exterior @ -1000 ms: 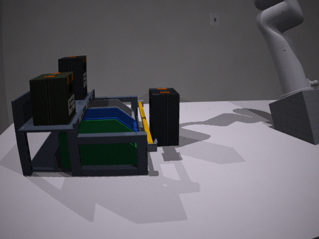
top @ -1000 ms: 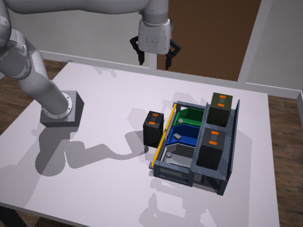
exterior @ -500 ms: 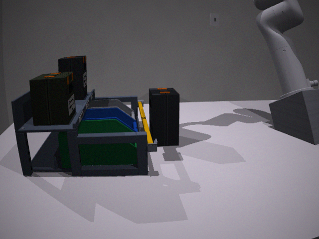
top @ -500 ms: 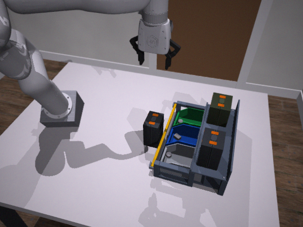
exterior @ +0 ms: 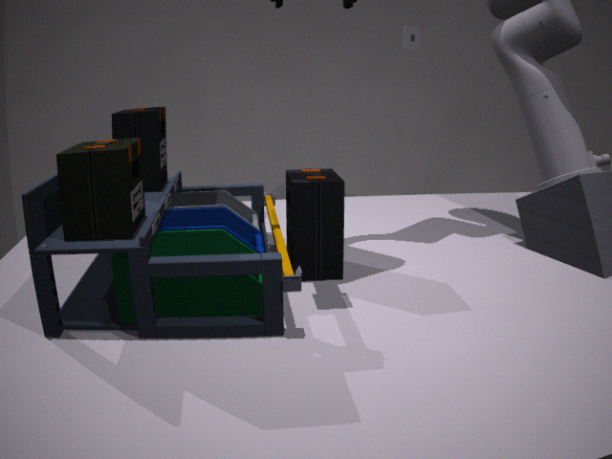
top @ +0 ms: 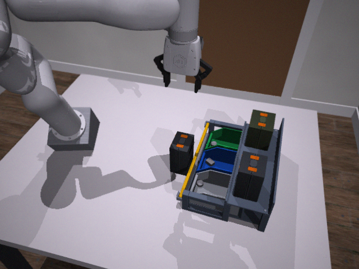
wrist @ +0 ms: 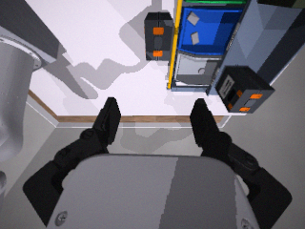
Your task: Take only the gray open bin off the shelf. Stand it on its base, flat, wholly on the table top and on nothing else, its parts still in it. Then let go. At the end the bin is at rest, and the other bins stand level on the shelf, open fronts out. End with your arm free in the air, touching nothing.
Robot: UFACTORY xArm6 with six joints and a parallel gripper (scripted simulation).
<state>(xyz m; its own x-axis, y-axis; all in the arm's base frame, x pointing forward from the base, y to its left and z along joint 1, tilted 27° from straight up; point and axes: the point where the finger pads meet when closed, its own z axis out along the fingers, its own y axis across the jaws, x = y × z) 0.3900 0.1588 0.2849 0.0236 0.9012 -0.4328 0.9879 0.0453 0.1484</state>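
Top: black two-finger tool (top: 182, 87) (exterior: 314, 2) (wrist: 154, 107) fully open, holding nothing, above white tabletop (top: 122, 226) (exterior: 445, 375) (wrist: 102, 29); exterior: tall black case (top: 181, 153) (exterior: 315, 227) (wrist: 158, 38) stands upright before yellow front bar (top: 189, 174) (exterior: 279, 237) (wrist: 174, 52); wrist: gray open-front bin (top: 212, 185) (exterior: 202, 198) (wrist: 191, 71) sits in slate-blue metal shelf (top: 204, 198) (exterior: 212, 265) (wrist: 191, 90) beside blue open bin (top: 221, 157) (exterior: 197, 217) (wrist: 210, 31).

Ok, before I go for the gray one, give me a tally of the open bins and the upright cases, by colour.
Green open bin: 1
Blue open bin: 1
Gray open bin: 1
Black cases: 2
Olive case: 1
Total: 6
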